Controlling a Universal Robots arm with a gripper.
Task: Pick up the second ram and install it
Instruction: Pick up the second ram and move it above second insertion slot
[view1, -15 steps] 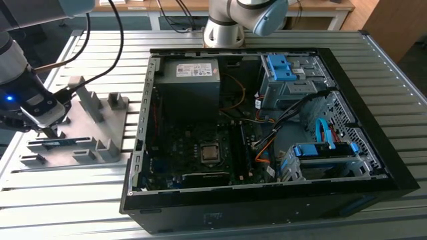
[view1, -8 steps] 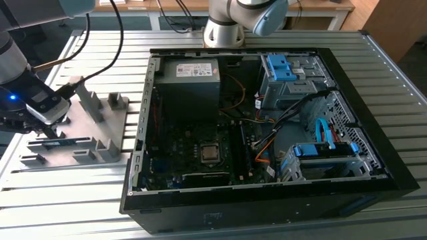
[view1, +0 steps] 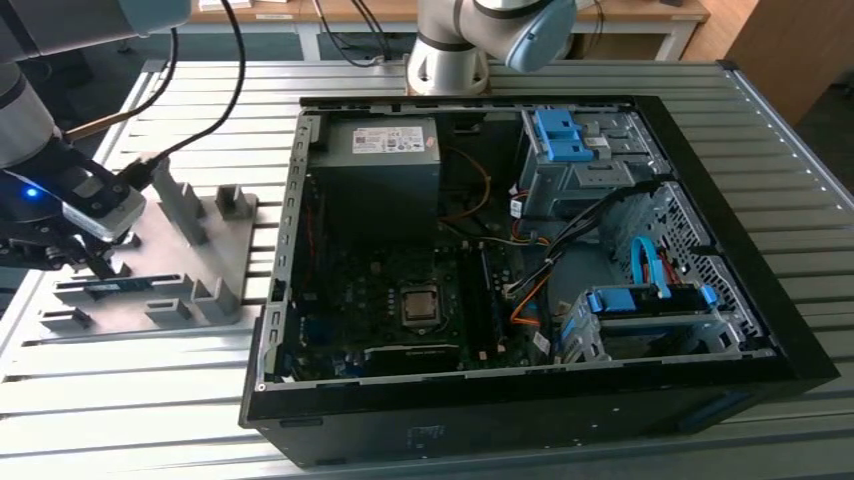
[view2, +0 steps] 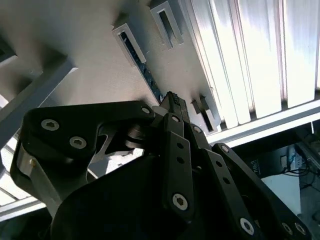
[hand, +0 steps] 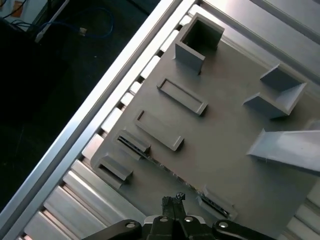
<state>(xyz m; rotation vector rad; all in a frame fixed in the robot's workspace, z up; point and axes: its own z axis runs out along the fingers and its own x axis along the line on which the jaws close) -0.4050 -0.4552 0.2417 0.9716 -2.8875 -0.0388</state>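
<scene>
Over at the exterior view's left, the tool hangs above a grey holder plate on the slatted surface, well apart from the open computer case. The second ram stands on edge between two small brackets at the near end of that plate. In the second wrist view the fingertips look pressed together with nothing between them, poised just above the ram's middle rather than gripping it. To my eye, a good pick means straddling the thin board squarely across its long edges, centred between the brackets, and lifting straight so it doesn't bind.
</scene>
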